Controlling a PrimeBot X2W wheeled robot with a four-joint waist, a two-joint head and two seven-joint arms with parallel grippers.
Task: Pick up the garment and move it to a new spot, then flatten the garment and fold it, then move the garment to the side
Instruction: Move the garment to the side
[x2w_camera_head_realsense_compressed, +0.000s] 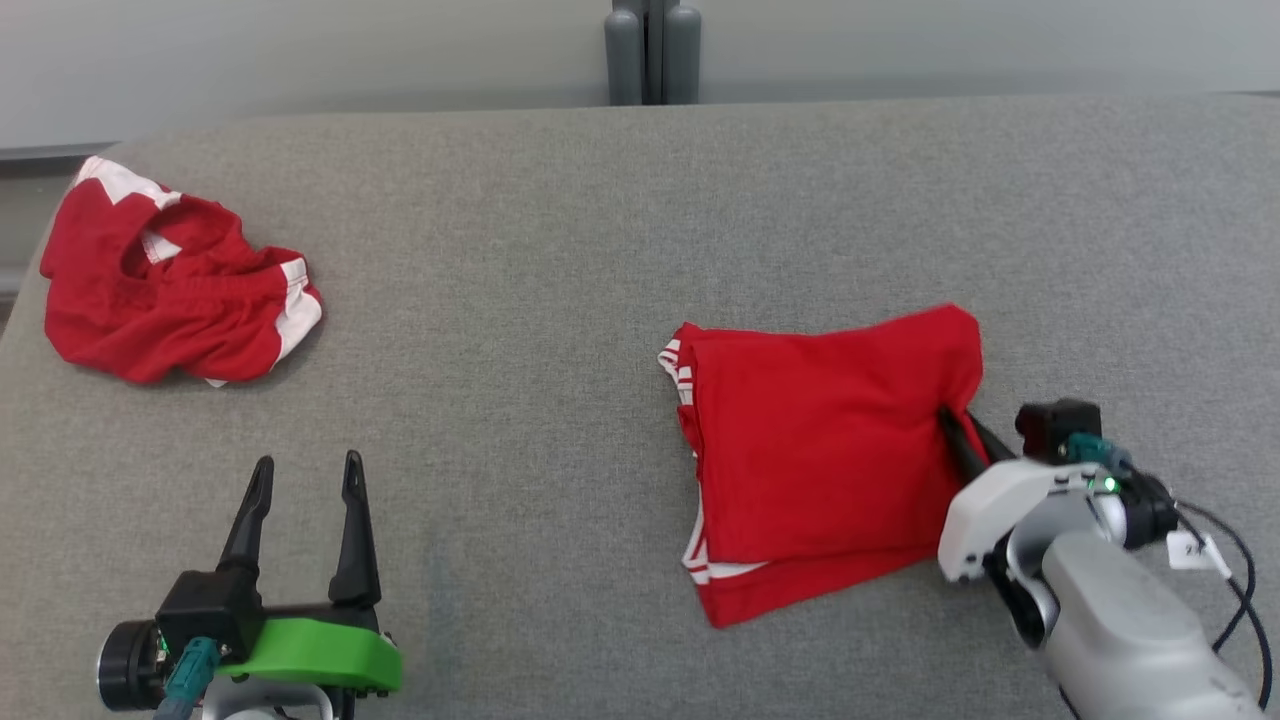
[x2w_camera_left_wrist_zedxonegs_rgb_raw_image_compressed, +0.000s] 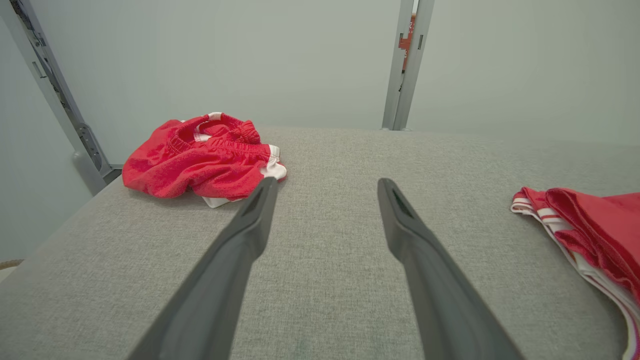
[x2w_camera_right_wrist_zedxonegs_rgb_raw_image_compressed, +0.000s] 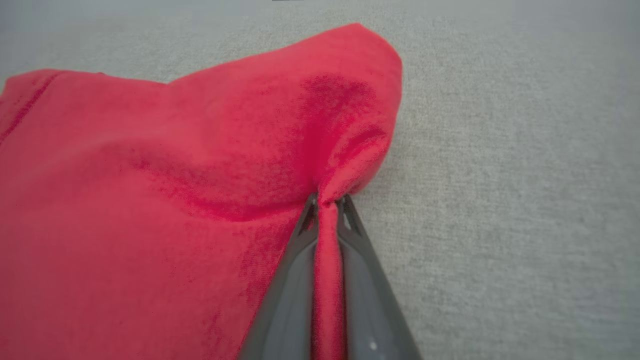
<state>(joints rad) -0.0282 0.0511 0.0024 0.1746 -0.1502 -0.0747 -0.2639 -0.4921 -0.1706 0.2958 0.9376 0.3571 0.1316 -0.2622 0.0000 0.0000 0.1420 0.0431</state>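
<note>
A: Where is the folded red fabric garment with white striped trim (x2w_camera_head_realsense_compressed: 820, 450)?
B: At 4 o'clock in the head view, flat on the grey woven tabletop (x2w_camera_head_realsense_compressed: 600, 220). The right gripper (x2w_camera_head_realsense_compressed: 957, 418) has its jaws clamped on a ridge of the garment's 3 o'clock edge.
A: And the left gripper (x2w_camera_head_realsense_compressed: 307, 462)?
B: At 7 o'clock, jaws apart, holding nothing. A crumpled red-and-white garment (x2w_camera_head_realsense_compressed: 170, 290) lies at 10 o'clock.

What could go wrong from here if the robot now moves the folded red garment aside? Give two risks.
1. The right fingers pinch only a thin pleat at the edge of the folded garment, so pulling may undo the fold.
2. The grip sits on one side, so the far striped edge could trail and bunch.
</note>
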